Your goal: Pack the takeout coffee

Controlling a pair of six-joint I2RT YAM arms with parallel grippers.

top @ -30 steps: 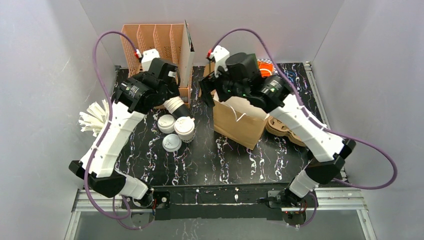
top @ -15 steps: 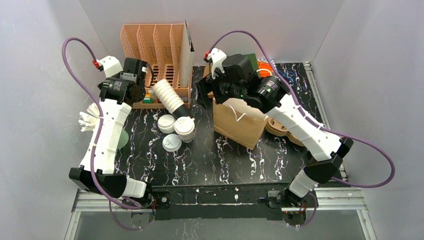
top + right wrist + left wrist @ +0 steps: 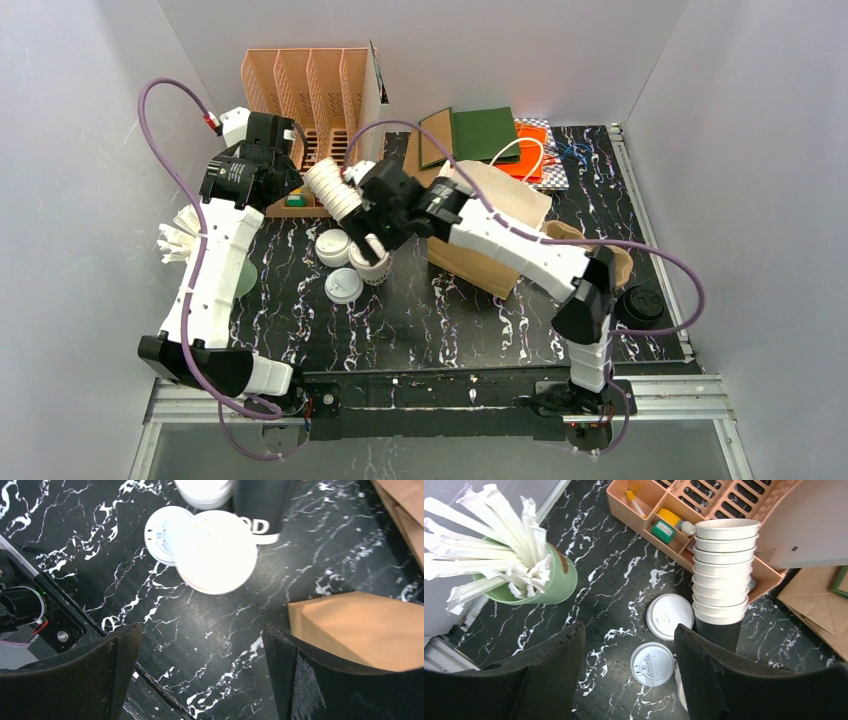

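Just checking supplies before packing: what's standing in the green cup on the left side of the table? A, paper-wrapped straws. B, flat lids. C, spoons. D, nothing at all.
A: in the left wrist view, white paper-wrapped straws fan up out of the green cup.
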